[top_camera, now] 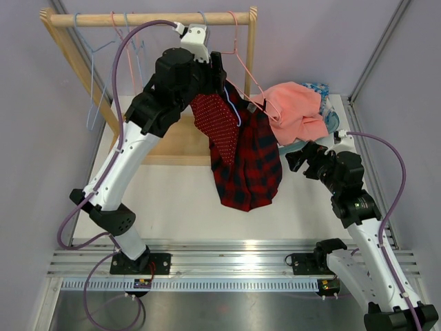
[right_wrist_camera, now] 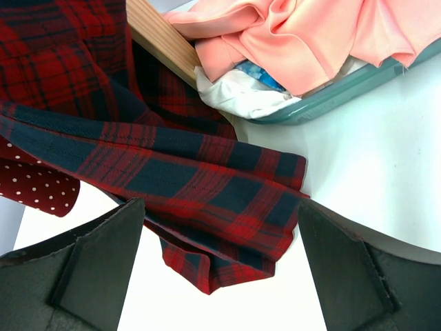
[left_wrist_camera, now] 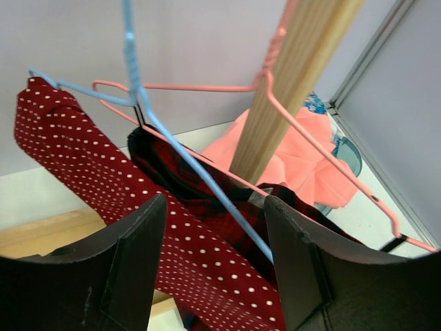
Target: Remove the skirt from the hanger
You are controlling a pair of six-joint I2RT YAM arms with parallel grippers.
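A red and navy plaid skirt (top_camera: 251, 165) hangs from a pink wire hanger (top_camera: 248, 76) on the wooden rack, its hem down near the table. A red white-dotted skirt (top_camera: 217, 121) hangs beside it on a blue hanger (left_wrist_camera: 186, 162). My left gripper (left_wrist_camera: 215, 203) is open up at the hangers. The blue wire and the dotted skirt (left_wrist_camera: 207, 255) lie between its jaws, untouched. My right gripper (right_wrist_camera: 220, 207) is open and empty, just off the plaid skirt's lower corner (right_wrist_camera: 227, 207). It sits right of the skirt in the top view (top_camera: 298, 155).
The wooden rack's rod (top_camera: 151, 19) carries empty blue and pink hangers (top_camera: 96, 76) at the left. Its right post (left_wrist_camera: 289, 89) stands close behind the skirts. A teal basket (right_wrist_camera: 344, 86) with a pink garment (top_camera: 296, 107) sits at the back right.
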